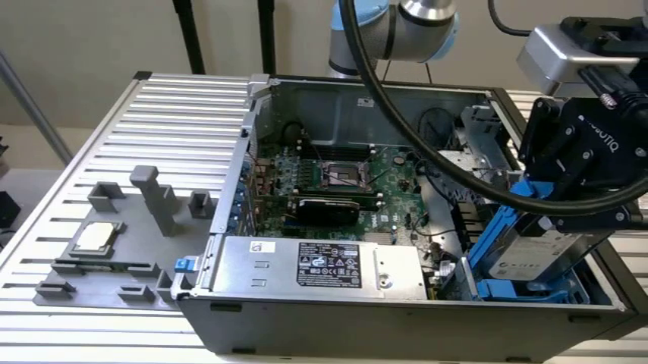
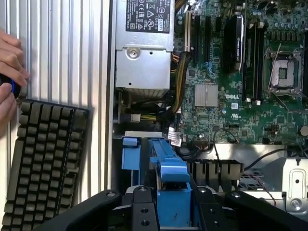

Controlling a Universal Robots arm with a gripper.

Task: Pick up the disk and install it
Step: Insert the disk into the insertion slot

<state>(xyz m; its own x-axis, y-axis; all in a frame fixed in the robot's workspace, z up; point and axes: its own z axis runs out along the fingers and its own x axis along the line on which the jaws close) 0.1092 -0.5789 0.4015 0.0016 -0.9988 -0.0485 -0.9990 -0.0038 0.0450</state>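
Gripper (image 1: 552, 218) clamped on the disk (image 1: 529, 254), disk tilted, lower end at blue cage (image 1: 503, 289)

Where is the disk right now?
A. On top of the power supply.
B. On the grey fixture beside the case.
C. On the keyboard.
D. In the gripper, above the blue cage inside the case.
D: the gripper clamps the disk, tilted above the blue cage in a corner of the case.
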